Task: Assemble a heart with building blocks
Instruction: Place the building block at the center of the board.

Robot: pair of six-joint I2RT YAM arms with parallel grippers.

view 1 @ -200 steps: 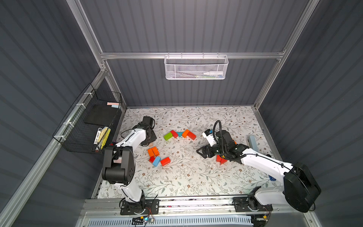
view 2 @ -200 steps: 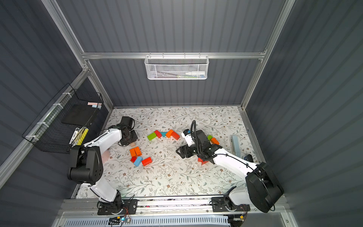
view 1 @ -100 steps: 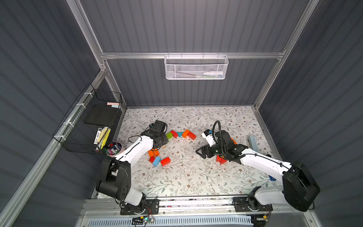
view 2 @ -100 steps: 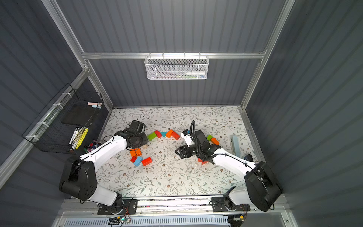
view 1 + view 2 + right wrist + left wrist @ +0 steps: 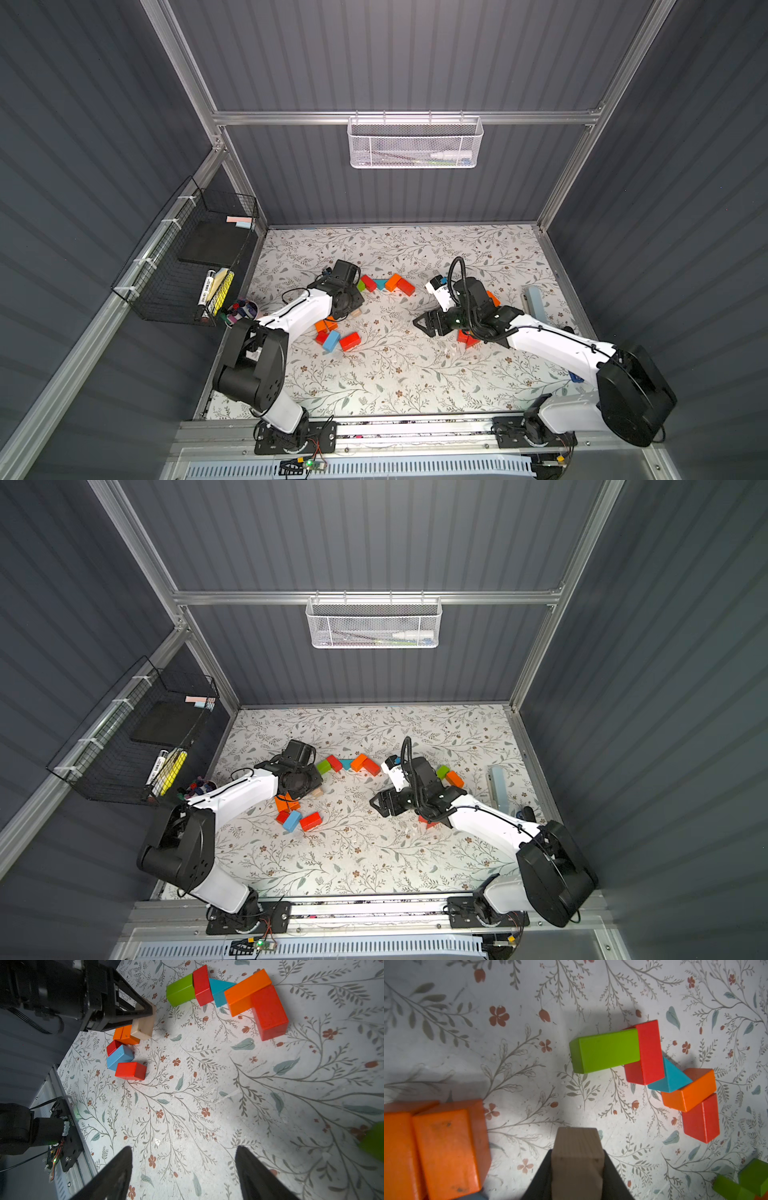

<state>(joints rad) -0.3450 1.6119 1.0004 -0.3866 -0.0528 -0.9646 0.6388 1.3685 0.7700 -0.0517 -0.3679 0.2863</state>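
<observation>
**Top views.** Left pincer (image 5: 352, 308) is clenched on a tan block (image 5: 318, 792), low over the floral mat (image 5: 395, 374). Just beyond its tips lies the started row (image 5: 392, 282): green, red, teal, orange, red, each piece touching the next. Orange bricks (image 5: 286, 804) lie beneath its wrist. Right pincer (image 5: 419, 325) is spread and empty over bare mat, apart from the row.

**Left wrist.** The tan block fills the gap between the jaws, gripped on two opposite side faces with its free end pointing out past the tips. The green brick (image 5: 606, 1050) is ahead of the tips, off to one side. Cannot tell whether the block touches the mat.

**Right wrist.** Fingers (image 5: 116, 1172) are wide apart with nothing between them.

**Handling, as judged.** The tan block is bare wood: rigid, light, probably less slick than the glossy painted pieces, and not fragile. Flat parallel faces are the place to pinch. The teal wedge (image 5: 669, 1078) wants its flat triangular faces, not the slopes.
</observation>
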